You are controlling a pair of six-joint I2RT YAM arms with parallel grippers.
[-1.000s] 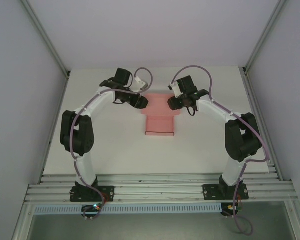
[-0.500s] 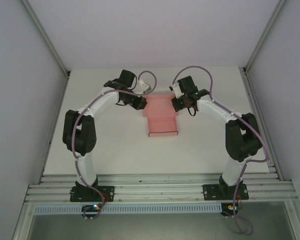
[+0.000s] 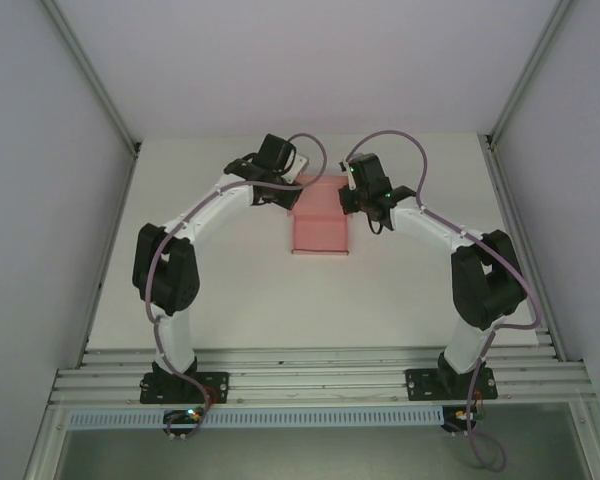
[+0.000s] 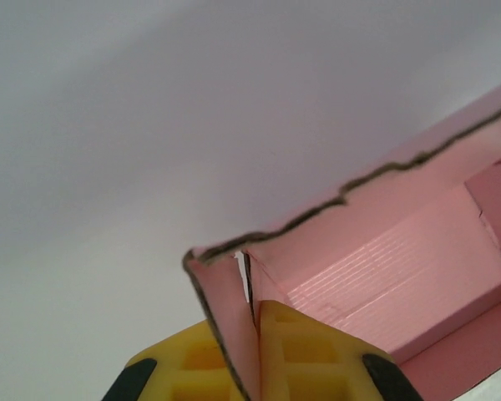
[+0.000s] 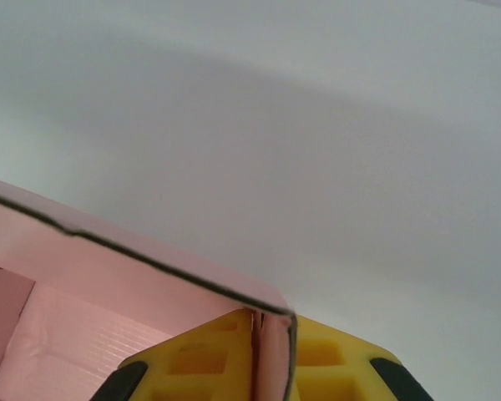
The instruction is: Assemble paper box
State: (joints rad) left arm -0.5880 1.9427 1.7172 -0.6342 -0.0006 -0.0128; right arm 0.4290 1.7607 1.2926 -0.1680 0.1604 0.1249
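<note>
White table [image 3: 230, 295], paper box [image 3: 320, 228] lengthwise, near edge to far.

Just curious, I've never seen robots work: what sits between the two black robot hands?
The pale pink thin-card paper box, as the top camera shows. The left hand and right hand each pinch one of its walls near the far end.

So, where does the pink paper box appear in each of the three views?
Top external: paper box just above centre, between left gripper and right gripper.
Left wrist: box lower right, one wall pinched by the left gripper.
Right wrist: box lower left, one wall pinched by the right gripper.
Shared landmark: the box's pinched far corners.
</note>
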